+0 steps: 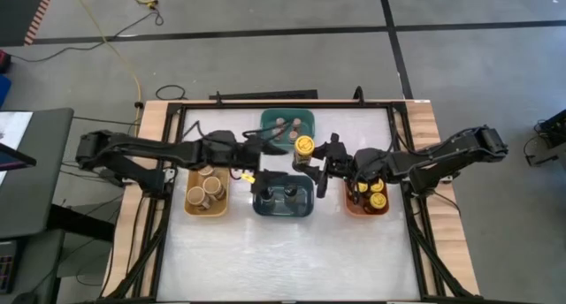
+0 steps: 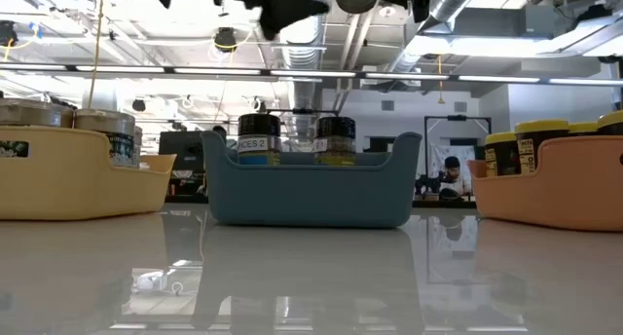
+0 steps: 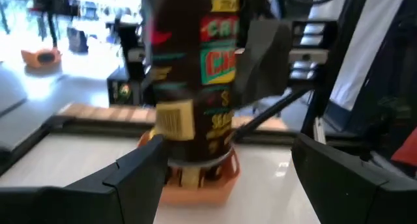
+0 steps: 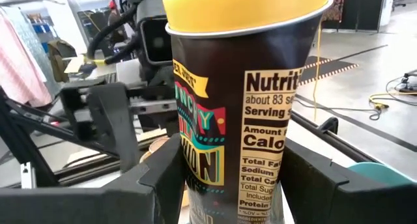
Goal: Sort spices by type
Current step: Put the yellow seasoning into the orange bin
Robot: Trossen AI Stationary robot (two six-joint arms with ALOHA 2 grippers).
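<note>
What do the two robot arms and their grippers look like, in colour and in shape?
Both arms are dark, nearly black, built of jointed segments with dark cables along them. The left gripper and the right gripper each end in two fingers. Seen close, the fingers are broad, flat and matt black with angular edges. A small yellow piece shows under the left arm.
</note>
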